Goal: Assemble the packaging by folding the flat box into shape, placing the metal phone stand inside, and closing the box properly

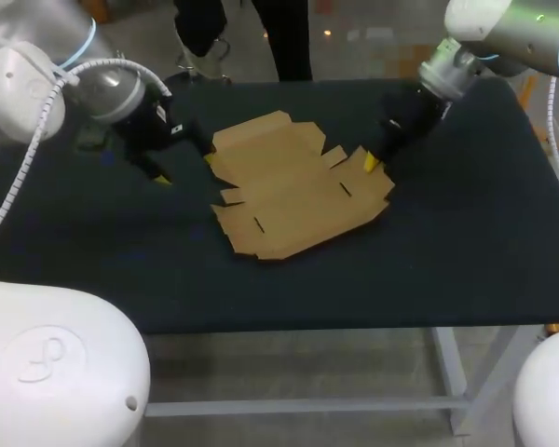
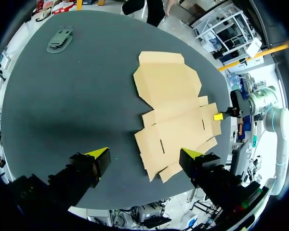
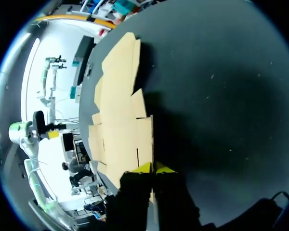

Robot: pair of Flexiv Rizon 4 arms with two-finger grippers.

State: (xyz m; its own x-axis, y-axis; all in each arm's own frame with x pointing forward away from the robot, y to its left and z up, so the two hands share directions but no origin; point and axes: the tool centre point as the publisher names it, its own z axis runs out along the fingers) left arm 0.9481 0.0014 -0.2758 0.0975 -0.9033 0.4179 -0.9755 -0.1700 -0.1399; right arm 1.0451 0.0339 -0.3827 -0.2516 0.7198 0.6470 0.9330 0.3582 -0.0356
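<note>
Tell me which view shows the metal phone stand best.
The left wrist view: the metal phone stand lies there whole, with nothing over it. In the head view my left arm largely hides it; the right wrist view shows it only small, at the table's far left edge.

This looks like a robotics lab or test bench. My two white, jointed machine arms, the left arm (image 1: 37,84) and the right arm (image 1: 512,33), come in from either side over a single work table (image 1: 503,279). The table top is covered in plain dark matting and stands on a white metal frame (image 1: 307,407). A white coiled cable (image 1: 35,140) runs exposed along my left arm.
</note>
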